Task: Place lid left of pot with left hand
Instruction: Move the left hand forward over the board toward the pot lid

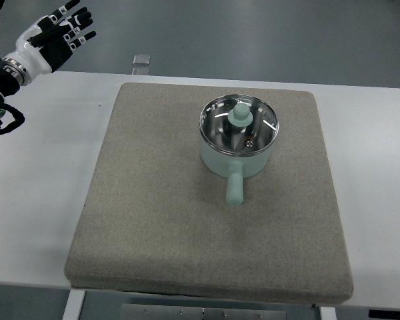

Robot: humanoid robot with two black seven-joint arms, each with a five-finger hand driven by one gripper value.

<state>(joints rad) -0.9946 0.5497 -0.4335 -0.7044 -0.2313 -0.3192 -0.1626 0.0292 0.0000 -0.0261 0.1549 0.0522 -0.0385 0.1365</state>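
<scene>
The left hand hovers at ten o'clock, fingers spread, empty. Grabbing the lid off-centre may tip the pot.

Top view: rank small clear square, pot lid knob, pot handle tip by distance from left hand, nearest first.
1. Small clear square object, on the floor beyond the table, right of the left hand.
2. Mint-green knob on the glass lid, mat centre-right.
3. Mint-green pot handle tip, lowest in picture.
</scene>
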